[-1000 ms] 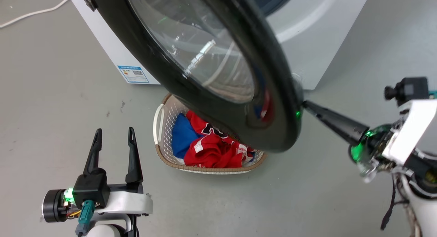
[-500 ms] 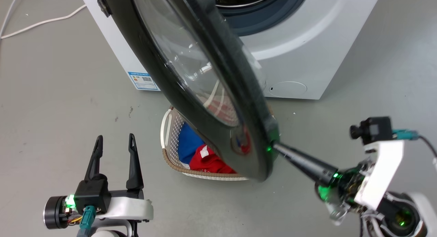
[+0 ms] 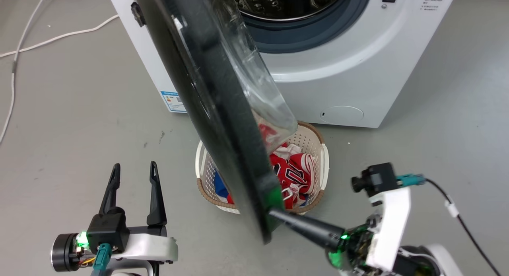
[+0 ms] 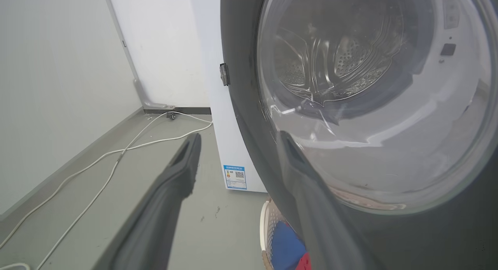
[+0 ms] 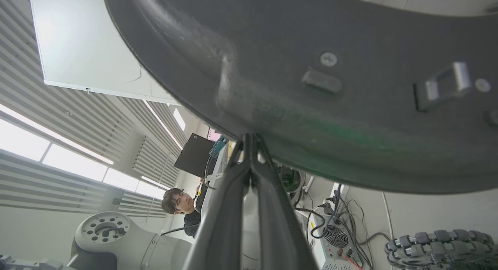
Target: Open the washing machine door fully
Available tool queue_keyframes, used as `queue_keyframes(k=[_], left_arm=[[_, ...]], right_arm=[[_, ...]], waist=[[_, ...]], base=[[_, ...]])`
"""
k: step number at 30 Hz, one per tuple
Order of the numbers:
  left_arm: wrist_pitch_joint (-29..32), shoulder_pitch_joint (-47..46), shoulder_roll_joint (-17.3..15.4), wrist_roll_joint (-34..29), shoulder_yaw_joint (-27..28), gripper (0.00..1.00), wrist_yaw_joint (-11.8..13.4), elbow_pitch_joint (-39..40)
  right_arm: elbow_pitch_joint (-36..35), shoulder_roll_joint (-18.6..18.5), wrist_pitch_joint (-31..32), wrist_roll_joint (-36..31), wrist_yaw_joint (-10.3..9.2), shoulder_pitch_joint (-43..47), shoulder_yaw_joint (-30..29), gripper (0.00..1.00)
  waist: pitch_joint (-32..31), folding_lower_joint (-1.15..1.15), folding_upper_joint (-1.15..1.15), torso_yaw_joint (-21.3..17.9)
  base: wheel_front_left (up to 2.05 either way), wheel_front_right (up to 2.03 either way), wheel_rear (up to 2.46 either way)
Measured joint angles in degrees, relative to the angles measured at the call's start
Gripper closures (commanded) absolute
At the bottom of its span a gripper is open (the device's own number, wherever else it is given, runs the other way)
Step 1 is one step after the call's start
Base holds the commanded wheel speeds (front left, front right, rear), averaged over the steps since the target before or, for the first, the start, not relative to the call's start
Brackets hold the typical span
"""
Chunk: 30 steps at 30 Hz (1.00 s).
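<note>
My right gripper [image 3: 273, 212], fingers closed, only touches the washing machine door [image 3: 206, 109] rim, seemingly gripping nothing; it could slip off. My left gripper [image 3: 133, 168] gapes empty.

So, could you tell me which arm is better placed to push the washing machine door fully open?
Right. The right tool is shut, fingertips against the free edge of the washing machine door, so it can likely push on. The left tool is open and apart from the door.
</note>
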<state>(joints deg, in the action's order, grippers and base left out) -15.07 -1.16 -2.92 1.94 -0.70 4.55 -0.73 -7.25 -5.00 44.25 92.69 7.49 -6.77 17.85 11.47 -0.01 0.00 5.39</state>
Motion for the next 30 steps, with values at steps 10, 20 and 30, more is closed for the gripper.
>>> queue_keyframes(k=[10, 20, 30], left_arm=[[0.0, 1.0, 0.0, -0.1, 0.0, 0.0, 0.0, -0.2], [0.0, 2.1, 0.0, 0.0, 0.5, 0.0, -0.1, -0.9], [0.0, 4.5, 0.0, 0.0, 1.0, 0.0, 0.1, -0.4]], right_arm=[[4.8, 1.4, 0.4, -0.4, 0.01, -0.1, 5.5, 1.0], [10.9, 1.9, -3.5, 1.1, 0.0, -1.2, 8.8, 1.0], [7.3, 1.7, -8.5, 1.8, 0.0, 3.9, 1.4, 1.0]], waist=[[-1.4, 0.0, 0.0, 1.5], [-3.2, 0.0, 0.0, 2.1], [-6.1, 0.0, 0.0, 0.3]], base=[[0.0, 0.0, 0.0], [0.0, 0.0, 0.0], [0.0, 0.0, 0.0]])
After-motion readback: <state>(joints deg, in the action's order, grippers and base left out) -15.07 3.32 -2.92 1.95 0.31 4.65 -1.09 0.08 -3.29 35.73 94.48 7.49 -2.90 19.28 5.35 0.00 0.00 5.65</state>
